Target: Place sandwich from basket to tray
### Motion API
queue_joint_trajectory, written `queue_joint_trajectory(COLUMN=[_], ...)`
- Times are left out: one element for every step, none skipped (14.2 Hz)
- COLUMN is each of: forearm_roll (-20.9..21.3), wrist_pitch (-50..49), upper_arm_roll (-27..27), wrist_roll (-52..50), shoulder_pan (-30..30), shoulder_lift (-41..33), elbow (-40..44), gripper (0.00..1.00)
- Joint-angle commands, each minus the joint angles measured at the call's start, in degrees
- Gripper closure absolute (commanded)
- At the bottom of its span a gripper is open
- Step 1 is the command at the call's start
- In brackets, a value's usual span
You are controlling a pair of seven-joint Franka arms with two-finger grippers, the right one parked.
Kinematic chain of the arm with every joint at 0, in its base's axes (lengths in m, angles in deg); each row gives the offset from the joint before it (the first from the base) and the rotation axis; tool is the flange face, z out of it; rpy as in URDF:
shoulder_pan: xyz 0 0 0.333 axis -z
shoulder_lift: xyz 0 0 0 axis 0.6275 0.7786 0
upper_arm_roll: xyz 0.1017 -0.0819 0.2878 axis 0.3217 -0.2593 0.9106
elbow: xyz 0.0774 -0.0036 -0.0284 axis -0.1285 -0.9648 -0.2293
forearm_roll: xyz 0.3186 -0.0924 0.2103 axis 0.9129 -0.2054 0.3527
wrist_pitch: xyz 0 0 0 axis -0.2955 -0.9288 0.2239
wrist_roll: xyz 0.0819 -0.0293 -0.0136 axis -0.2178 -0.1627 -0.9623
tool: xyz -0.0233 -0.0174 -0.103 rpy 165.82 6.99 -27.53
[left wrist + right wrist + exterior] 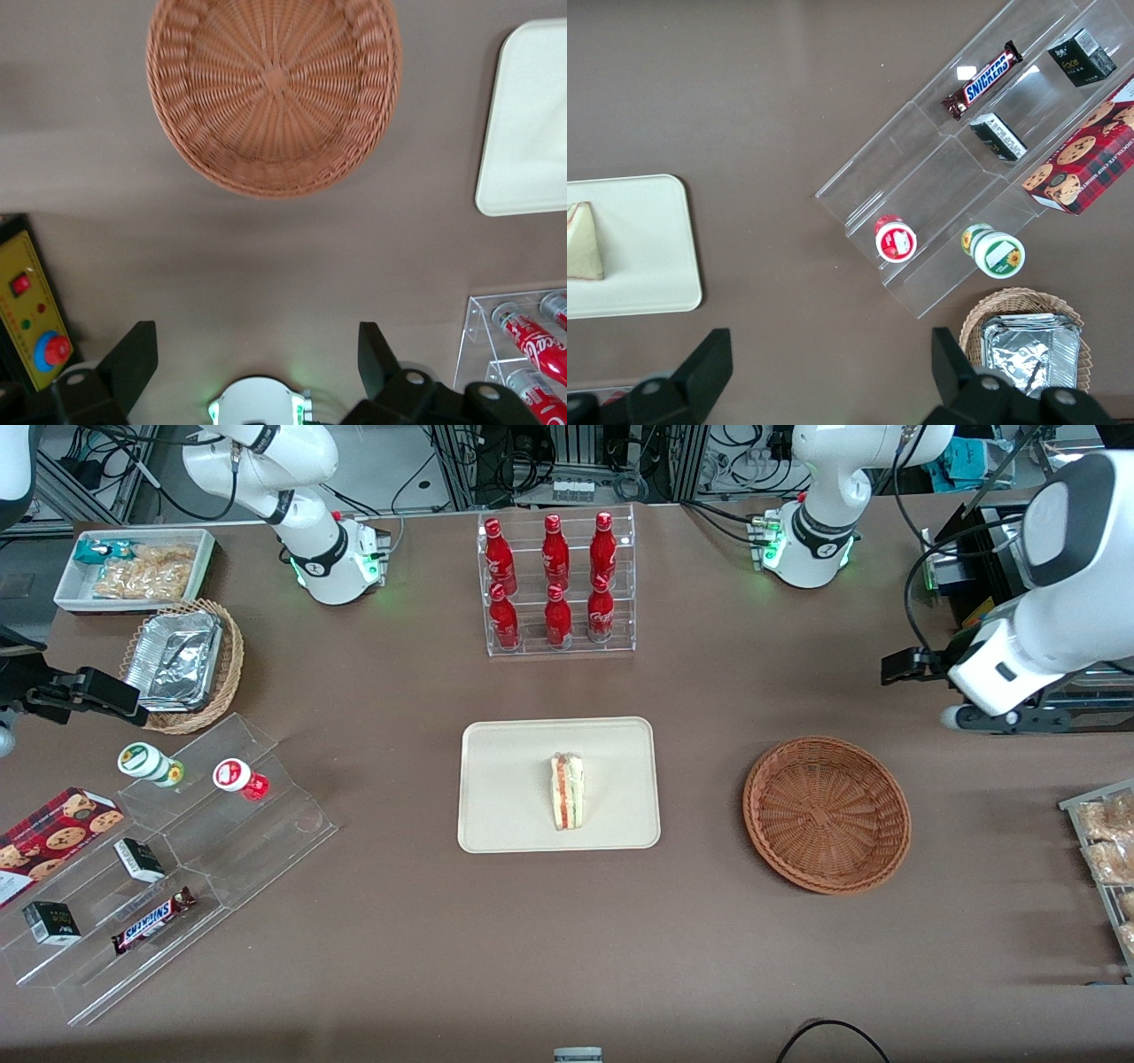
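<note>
Now the wedge sandwich (pixel 567 791) lies on the smooth tray (pixel 496 815); woven basket (pixel 827 813) sits bare, gripper (pixel 257 354) spread wide, holding nothing.

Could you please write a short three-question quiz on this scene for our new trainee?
1. True or false: the sandwich lies on the tray.
2. What is in the basket? A) a bottle B) nothing C) a foil container
3. Fill in: the gripper, raised above the table toward the working arm's end, has its jaws ____.

Key: 1 true; 2 B; 3 open.
</note>
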Motion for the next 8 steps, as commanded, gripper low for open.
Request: queue_joint_trajectory(forearm_roll=[3.57,5.07,5.34,5.26,5.08,5.08,5.08,5.08], wrist_pitch=[-1.32,-1.32,-1.32,-1.32,-0.89,-0.62,-0.53,-0.44], upper_arm_roll=[-1.21,-1.21,-1.21,-1.12,-1.03,-1.03,-1.03,-1.03], wrist_roll=[0.88,0.36,0.10,0.09,0.09,0.09,0.09,0.09], shoulder_pan=[-1.03,-1.03,-1.03,-1.03,-1.03,-1.29,-1.29,-1.29], shoulder_lift=[0.03,-0.06,-0.06,-0.06,-0.06,-0.06,-0.06,0.03], elbow=[4.06,5.12,6.09,6.79,6.97,7.06,7.24,7.67], gripper=[0.00,0.00,0.00,0.00,0.00,0.00,0.00,0.00])
